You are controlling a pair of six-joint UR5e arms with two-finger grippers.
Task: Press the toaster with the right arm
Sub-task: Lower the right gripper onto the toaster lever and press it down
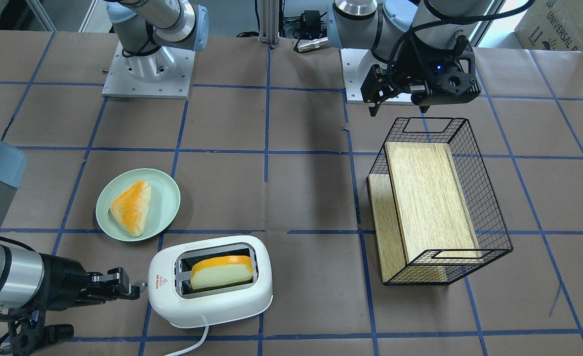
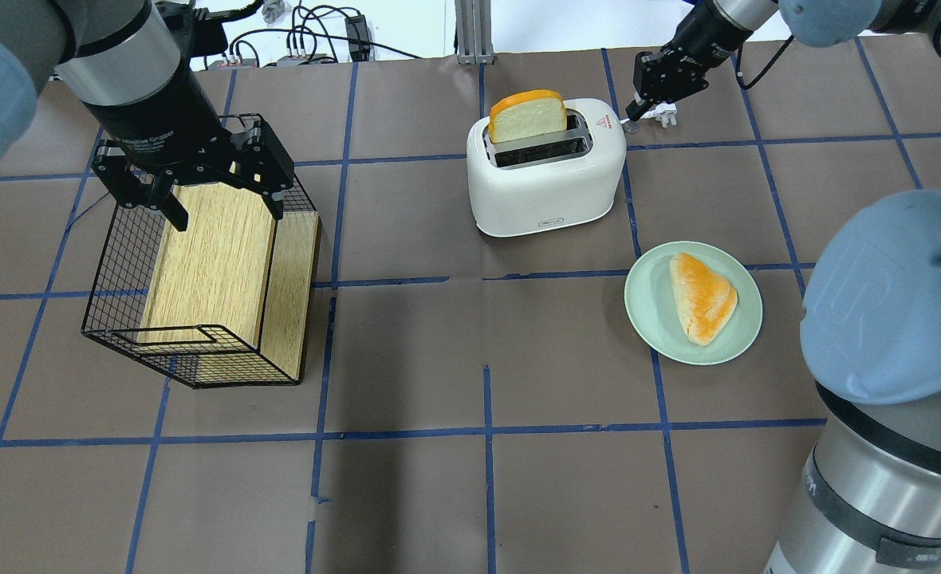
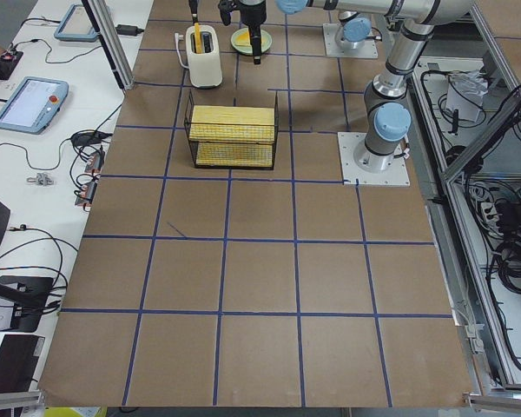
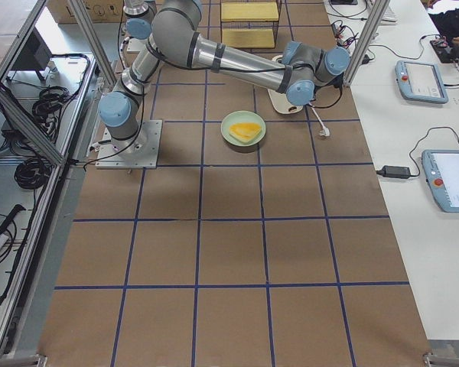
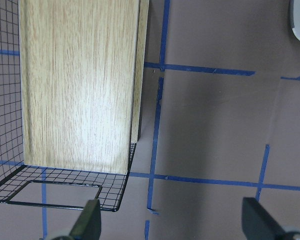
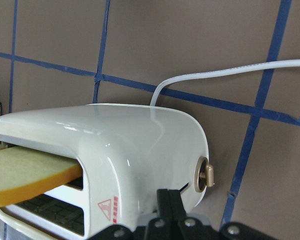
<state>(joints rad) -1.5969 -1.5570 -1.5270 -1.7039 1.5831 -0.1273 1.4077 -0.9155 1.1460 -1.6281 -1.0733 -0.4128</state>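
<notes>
The white toaster (image 2: 546,183) stands at the far middle of the table, with a yellow-crusted bread slice (image 2: 528,115) sticking up from one slot. My right gripper (image 2: 635,110) is shut and empty, its tip right at the toaster's right end, by the red triangle sticker (image 2: 604,121). In the front-facing view this gripper (image 1: 134,290) reaches the toaster (image 1: 212,296) from the left. The right wrist view shows the toaster's end (image 6: 140,150), its small side knob (image 6: 206,175) and the closed fingers (image 6: 166,205) just below. My left gripper (image 2: 199,191) is open above the black wire basket (image 2: 108,263).
A pale green plate (image 2: 652,307) with a triangular bread piece (image 2: 702,299) lies near the toaster's right. The wire basket holds wooden boards (image 2: 215,255). The toaster's white cord (image 1: 195,343) ends in a plug on the table. The left wrist view shows the boards (image 5: 80,85) below.
</notes>
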